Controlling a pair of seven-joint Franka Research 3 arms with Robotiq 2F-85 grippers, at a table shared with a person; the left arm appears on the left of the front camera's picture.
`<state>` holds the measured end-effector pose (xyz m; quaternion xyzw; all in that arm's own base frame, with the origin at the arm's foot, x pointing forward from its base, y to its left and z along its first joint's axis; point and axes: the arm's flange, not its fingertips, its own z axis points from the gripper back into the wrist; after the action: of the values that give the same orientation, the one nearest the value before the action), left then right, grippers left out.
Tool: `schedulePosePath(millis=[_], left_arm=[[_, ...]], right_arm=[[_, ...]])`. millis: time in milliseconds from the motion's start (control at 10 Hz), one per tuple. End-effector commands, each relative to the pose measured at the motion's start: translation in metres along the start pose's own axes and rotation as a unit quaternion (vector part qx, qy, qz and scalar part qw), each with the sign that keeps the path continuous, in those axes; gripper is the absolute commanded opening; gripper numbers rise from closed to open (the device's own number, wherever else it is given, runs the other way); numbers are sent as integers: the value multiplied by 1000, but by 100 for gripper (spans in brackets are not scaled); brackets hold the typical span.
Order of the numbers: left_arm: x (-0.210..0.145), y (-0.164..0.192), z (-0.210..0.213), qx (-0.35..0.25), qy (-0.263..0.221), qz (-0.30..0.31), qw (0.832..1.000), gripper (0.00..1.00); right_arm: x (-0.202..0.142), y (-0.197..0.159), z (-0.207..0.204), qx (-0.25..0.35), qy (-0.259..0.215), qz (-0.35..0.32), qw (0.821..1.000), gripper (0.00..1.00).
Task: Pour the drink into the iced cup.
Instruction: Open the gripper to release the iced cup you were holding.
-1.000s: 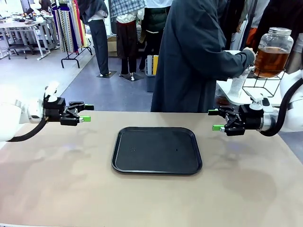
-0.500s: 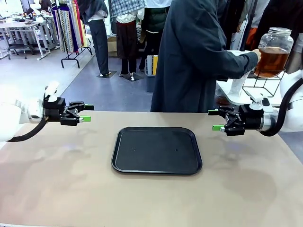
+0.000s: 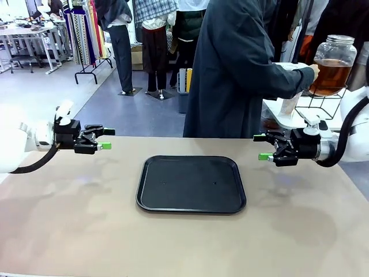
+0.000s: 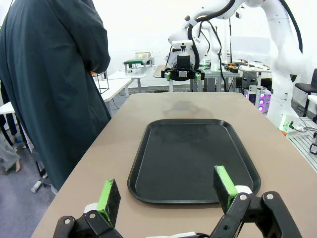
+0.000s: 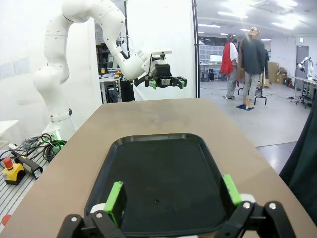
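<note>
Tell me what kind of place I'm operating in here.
Probably a robot lab or demo floor set in a large open hall. Two white arms face a person in a dark coat across a table with a black tray; clothing racks and workbenches stand behind.

Robot lab in open hall: clothes racks (image 3: 86,34), workbenches (image 4: 133,64), emergency stop button (image 5: 12,171).

Amber-brown drink (image 3: 328,74) in clear lidded glass jar (image 3: 332,62), upright on wire stand, far right
</note>
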<state>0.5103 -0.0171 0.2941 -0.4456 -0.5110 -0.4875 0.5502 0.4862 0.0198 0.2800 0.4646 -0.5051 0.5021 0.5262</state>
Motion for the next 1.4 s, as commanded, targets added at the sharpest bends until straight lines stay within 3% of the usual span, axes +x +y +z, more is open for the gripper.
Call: schedulePosePath(millis=[0,1300], left_arm=[[2,0,-1,0,-3,2,1000,100],[2,0,-1,0,-3,2,1000,100]], right_arm=[[3,0,-2,1,-1,3,1000,100],[3,0,-2,1,-1,3,1000,100]])
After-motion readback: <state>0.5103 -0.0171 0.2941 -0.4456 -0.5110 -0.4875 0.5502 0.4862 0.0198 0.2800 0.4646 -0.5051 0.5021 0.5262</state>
